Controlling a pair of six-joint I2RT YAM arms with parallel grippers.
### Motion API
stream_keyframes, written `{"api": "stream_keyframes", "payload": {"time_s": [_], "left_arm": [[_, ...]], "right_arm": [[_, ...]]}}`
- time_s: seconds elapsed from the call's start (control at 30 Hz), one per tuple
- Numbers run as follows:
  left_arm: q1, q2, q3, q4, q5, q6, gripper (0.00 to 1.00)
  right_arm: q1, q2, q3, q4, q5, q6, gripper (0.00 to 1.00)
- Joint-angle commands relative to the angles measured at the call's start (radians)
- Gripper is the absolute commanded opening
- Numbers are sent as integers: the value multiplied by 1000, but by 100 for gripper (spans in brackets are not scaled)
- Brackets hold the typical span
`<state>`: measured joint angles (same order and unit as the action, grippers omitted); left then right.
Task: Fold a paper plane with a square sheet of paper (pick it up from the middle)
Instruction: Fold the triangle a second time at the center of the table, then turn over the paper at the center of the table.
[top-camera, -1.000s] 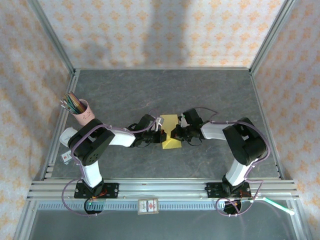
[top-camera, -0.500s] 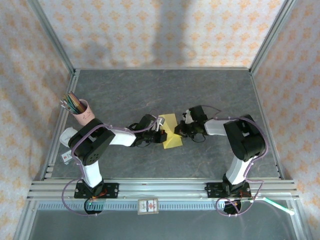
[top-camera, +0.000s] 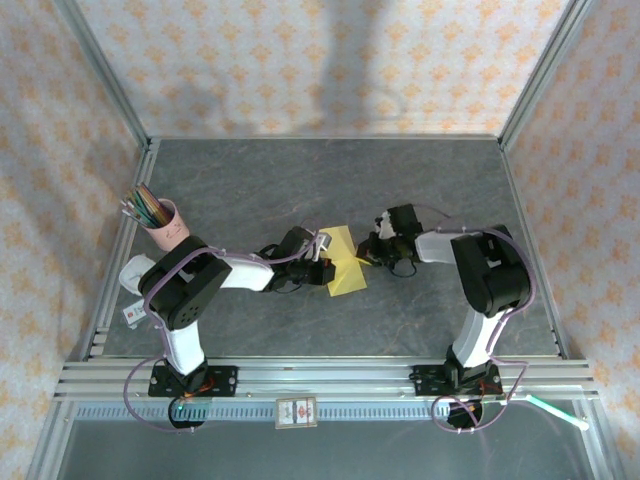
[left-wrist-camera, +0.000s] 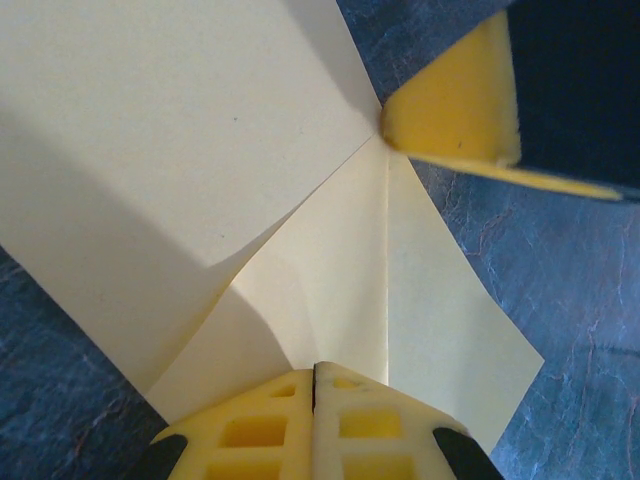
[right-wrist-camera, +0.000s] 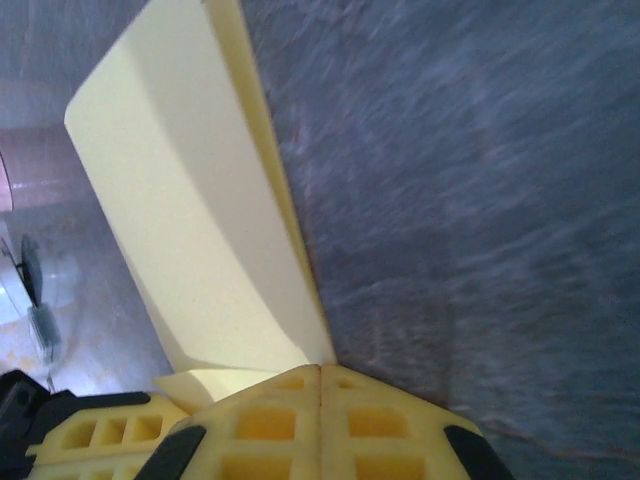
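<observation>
Open table (top-camera: 330, 180) behind (cup (top-camera: 165, 228) left)

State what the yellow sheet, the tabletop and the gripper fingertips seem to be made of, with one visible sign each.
Yellow sheet: thin matte paper; it holds sharp creases.
Tabletop: dark, faintly veined, stone-look surface, possibly laminate or a mat.
Fingertips: yellow moulded plastic, probably; gridded square recesses.

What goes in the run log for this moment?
phase: fold in progress | yellow paper: creased, one flap raised | left jaws: shut, tips at paper's edge | right jaws: shut on raised flap's corner
</observation>
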<state>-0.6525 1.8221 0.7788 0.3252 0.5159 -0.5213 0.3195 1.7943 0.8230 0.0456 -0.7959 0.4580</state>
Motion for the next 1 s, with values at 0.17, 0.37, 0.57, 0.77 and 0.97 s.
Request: {"api": "stream_keyframes", "payload": {"time_s": [0.17, 0.37, 0.57, 0.77, 0.97], "left_arm": [[5, 48, 4, -116, -66, 11, 0], [5, 41, -9, -100, -76, -6, 0], [5, 43, -5, -106, -78, -6, 0], [5, 32, 1, -93, -63, -12, 0], [5, 32, -3, -87, -75, -14, 0]], "right_arm": [[-28, -124, -70, -31, 112, -30, 6], [22, -295, -157, -112, 194, -39, 10], [103, -353, -177, -163, 213, -22, 18], [139, -370, -172, -173, 258, -3, 23], [161, -316, -81, -204, 280, -13, 25]]}}
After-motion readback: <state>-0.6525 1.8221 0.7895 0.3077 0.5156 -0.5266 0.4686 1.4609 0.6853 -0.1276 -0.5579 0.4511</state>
